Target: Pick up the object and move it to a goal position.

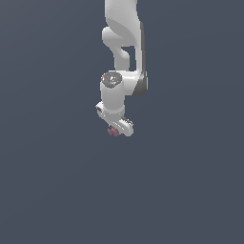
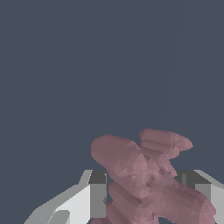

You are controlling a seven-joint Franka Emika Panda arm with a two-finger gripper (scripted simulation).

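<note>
Exterior view first: the white arm (image 1: 123, 52) comes down from the top edge of the picture, bends at a rounded joint and ends in the hand (image 1: 116, 128), which sits a little above the middle of the frame. A small reddish-pink object (image 1: 113, 131) shows at the hand's lower tip, on the side toward the exterior view's left. It touches the hand there and is much smaller than it. Around the arm there is only a flat, dark blue-grey background; whether this is the table cannot be told, and it is also unclear whether the object is lifted off a surface or resting on one.

The wrist view shows the same object (image 2: 148, 175) from very close. It is knobbly and irregular, made of several blunt, rounded lobes that stick out in different directions like a rough star. One thick lobe reaches toward one finger (image 2: 97, 199), another points away past the other finger (image 2: 205, 192), and more lobes run out of the picture's edge. The two grey-and-white fingers stand on either side of the object, and its body lies between them, overlapping the right one. The hand is still open around the object, with the fingers wide apart and not yet closed on it.
</note>
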